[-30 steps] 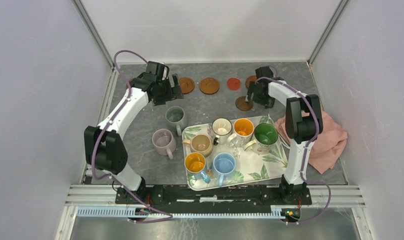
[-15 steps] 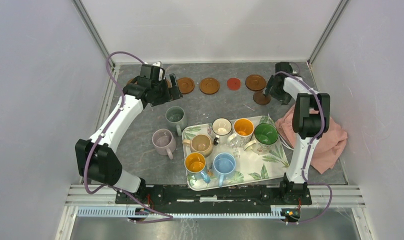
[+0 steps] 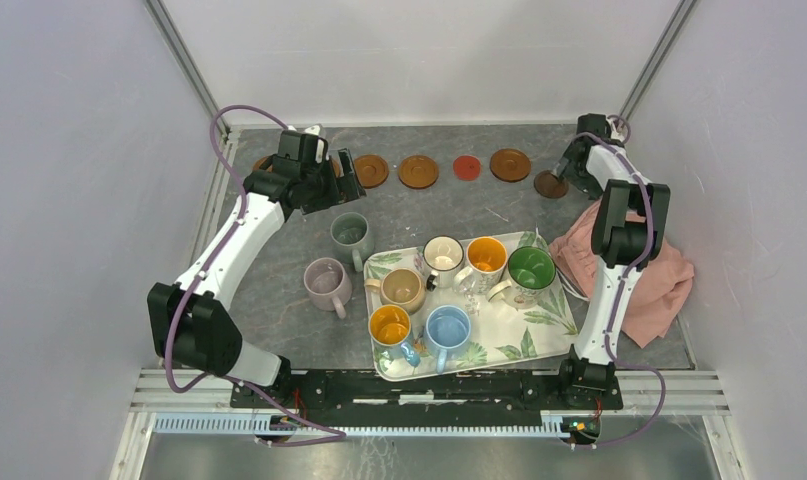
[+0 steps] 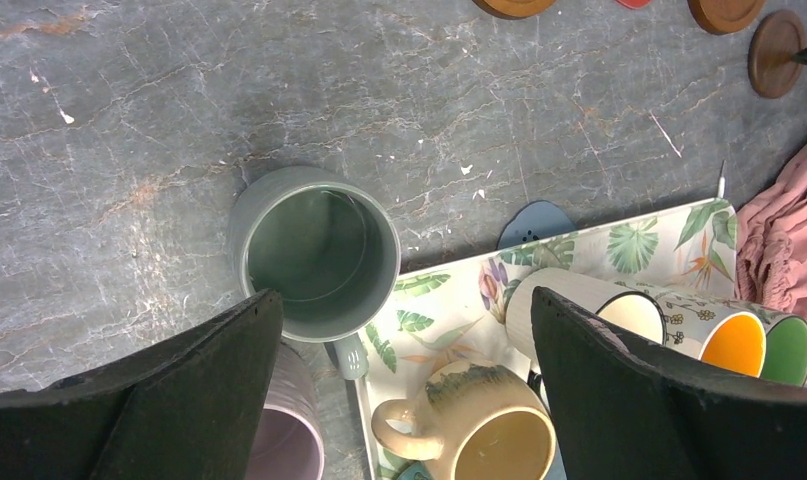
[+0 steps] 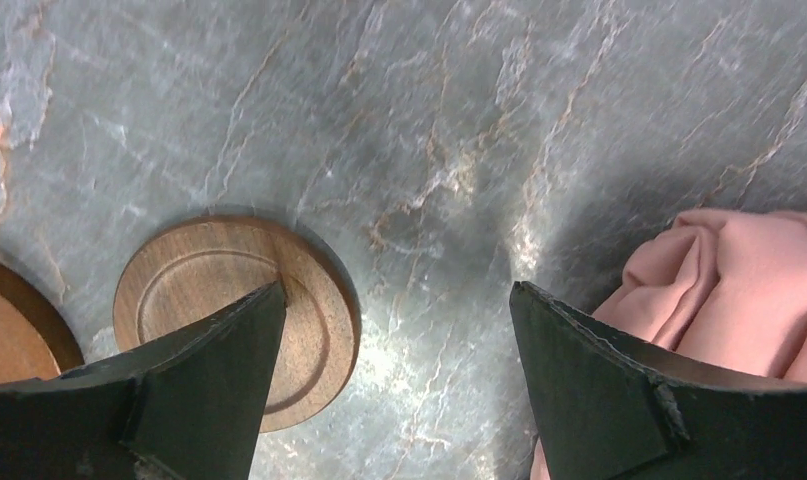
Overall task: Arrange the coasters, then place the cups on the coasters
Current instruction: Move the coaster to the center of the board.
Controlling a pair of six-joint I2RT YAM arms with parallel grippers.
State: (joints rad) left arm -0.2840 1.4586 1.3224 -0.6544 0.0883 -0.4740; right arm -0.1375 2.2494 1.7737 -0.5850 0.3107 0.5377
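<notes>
- Nearest: rectangular leaf-print tray (image 3: 544, 322), carrying six handled mugs (image 3: 448, 325).
- Beyond it: grey-green ceramic mug (image 4: 319, 245), upright on the stone top (image 4: 129, 120) beside the tray. The left claw (image 4: 407, 298) hangs above, jaws spread, empty.
- Far right: dark brown round wooden coaster (image 5: 214, 285), lying flat. The right claw (image 5: 397, 290) is agape and empty, with the coaster off-centre, partly under one finger. The right arm is nearer.

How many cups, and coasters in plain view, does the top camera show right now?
Cups: 8
Coasters in plain view: 5
Total: 13
More coasters may be hidden.
</notes>
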